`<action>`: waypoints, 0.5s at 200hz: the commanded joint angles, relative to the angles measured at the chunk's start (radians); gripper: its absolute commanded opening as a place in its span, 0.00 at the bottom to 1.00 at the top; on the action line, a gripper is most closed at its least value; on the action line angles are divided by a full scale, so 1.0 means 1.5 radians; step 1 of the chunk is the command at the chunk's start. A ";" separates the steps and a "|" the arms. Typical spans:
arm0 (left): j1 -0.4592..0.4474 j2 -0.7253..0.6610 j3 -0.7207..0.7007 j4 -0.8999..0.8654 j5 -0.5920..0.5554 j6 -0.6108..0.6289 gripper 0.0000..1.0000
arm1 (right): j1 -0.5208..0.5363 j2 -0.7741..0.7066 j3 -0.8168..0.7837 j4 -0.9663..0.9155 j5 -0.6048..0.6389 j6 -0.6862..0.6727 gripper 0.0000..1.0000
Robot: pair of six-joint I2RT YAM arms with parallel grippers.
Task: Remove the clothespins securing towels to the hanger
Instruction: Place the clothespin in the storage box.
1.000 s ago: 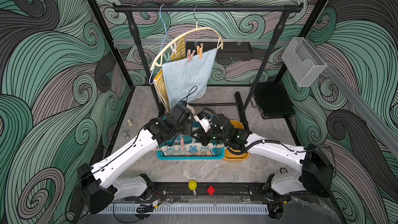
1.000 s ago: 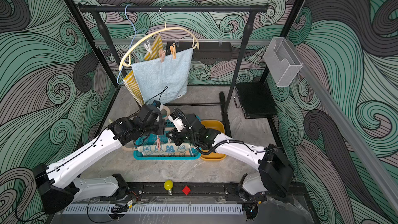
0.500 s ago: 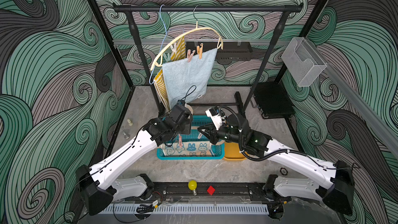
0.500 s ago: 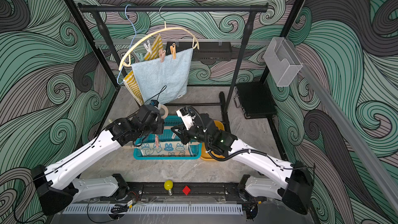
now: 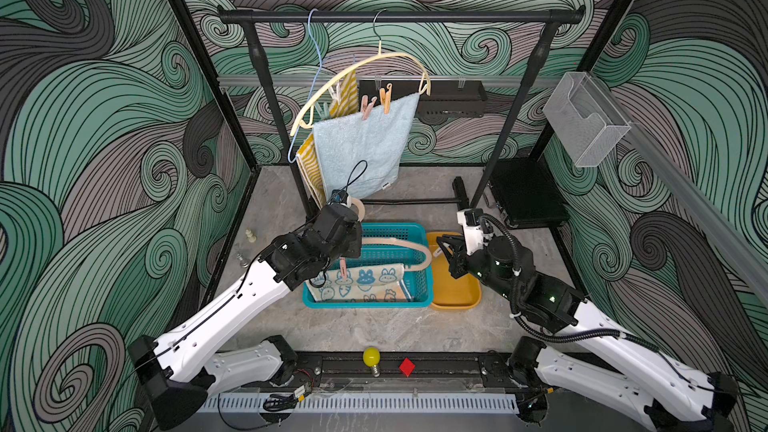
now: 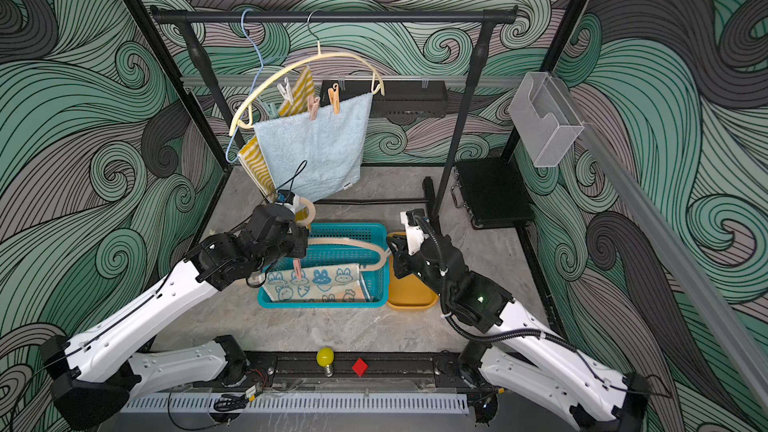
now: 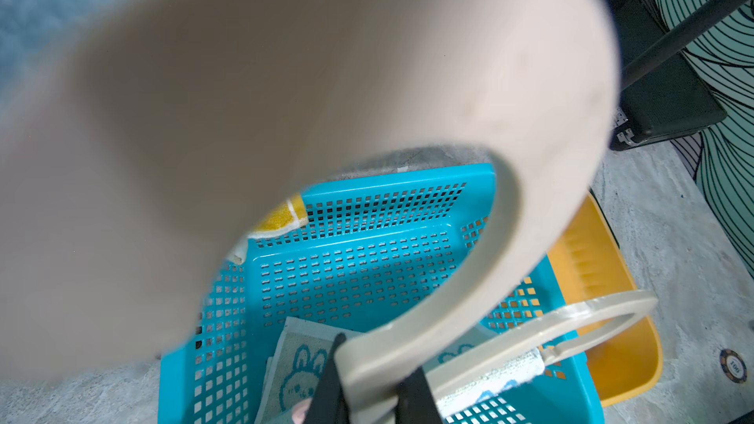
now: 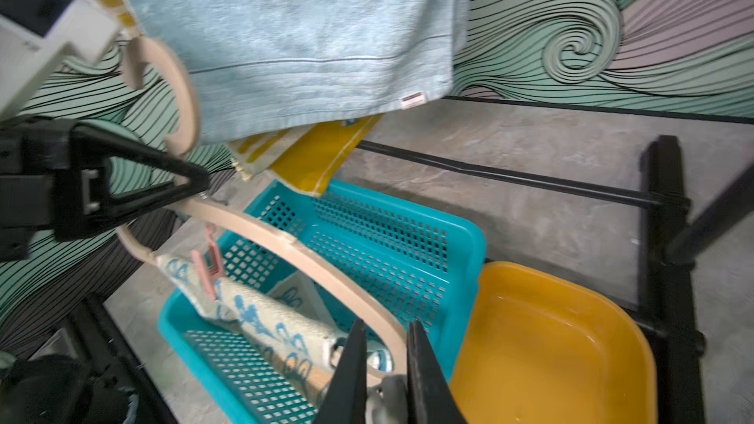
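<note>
Swirling green wallpaper (image 5: 83,118) backs a grey tabletop (image 5: 374,326). One pink clothespin (image 5: 343,268) pins the bunny towel (image 5: 365,280) to a beige hanger (image 5: 395,241) over the teal basket (image 5: 365,305) (the left gripper (image 7: 369,385) clamps that hanger). Another pink peg (image 5: 365,108) and an orange peg (image 5: 386,98) grip the blue towel (image 5: 361,151) on the rail (image 5: 415,16). The right gripper (image 8: 385,332) pinches a pale peg (image 8: 385,397) beside the yellow tray (image 8: 551,340).

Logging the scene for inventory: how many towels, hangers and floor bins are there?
Towels: 3 – light-blue terry towel, yellow-striped towel, bunny-printed towel
Hangers: 3 – cream plastic hanger, blue wire hanger, beige plastic hanger
Bins: 2 – teal perforated plastic basket, orange plastic tub
Total: 8
</note>
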 commanded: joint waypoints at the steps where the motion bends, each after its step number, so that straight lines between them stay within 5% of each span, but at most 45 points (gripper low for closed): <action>1: -0.004 -0.017 -0.003 0.000 -0.021 0.014 0.00 | -0.035 -0.024 -0.017 -0.046 0.052 0.026 0.00; 100: -0.004 -0.009 -0.003 0.009 -0.017 0.011 0.00 | -0.194 0.063 -0.087 -0.008 -0.023 0.073 0.00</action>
